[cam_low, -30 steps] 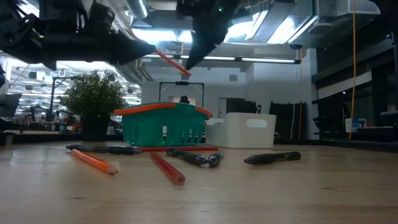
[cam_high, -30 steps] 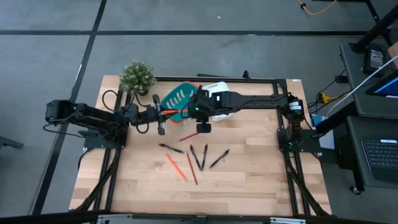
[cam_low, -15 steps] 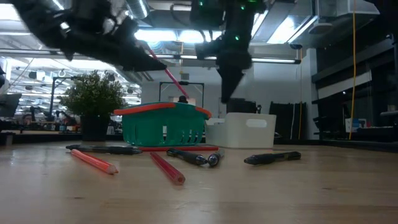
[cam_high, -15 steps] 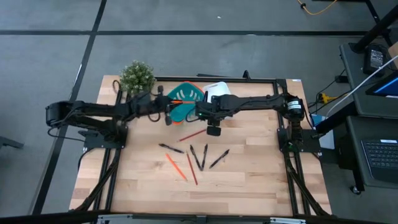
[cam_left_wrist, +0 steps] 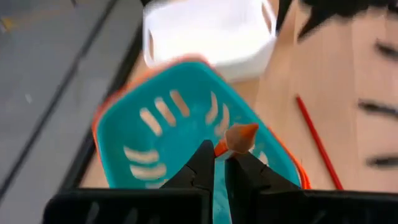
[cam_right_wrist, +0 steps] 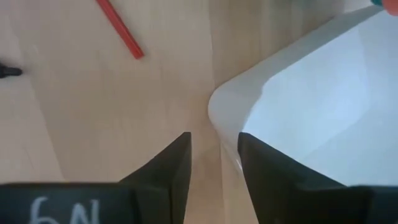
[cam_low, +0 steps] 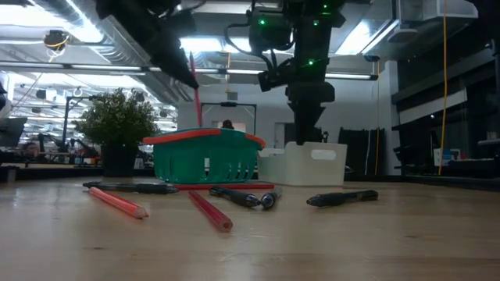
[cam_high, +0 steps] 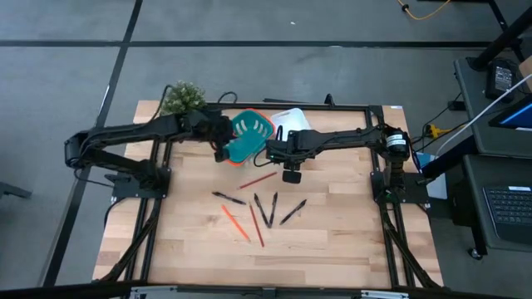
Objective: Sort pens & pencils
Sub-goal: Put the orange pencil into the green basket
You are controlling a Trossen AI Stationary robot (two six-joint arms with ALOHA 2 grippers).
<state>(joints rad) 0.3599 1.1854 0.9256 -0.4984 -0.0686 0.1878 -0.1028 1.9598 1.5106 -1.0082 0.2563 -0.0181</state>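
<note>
- Nearest on the table (cam_high: 332, 224), the pens (cam_high: 264, 208) lie fanned at the middle, with one more (cam_high: 228, 198) out at 9 o'clock of them; in the low view their far ends hide behind one another.
- The loose pencils (cam_high: 243, 223) lie just beside the pens; another pencil (cam_high: 258, 179) rests at 12 o'clock of the fan, near the baskets.
- The right gripper (cam_right_wrist: 214, 158) hangs over the table beside the white bin (cam_right_wrist: 311, 106), its fingers spread with nothing between them; half a second ago it sat a touch farther from the bin.
- The left gripper (cam_left_wrist: 219, 163) pinches an orange pencil (cam_left_wrist: 235, 139) above the teal basket (cam_left_wrist: 155, 124); the pencil's shaft stands nearly upright in the low view. It has swung over from the basket's 9 o'clock side.
- A potted plant (cam_high: 180, 97) stands at the far corner, partly covered by the left arm.
</note>
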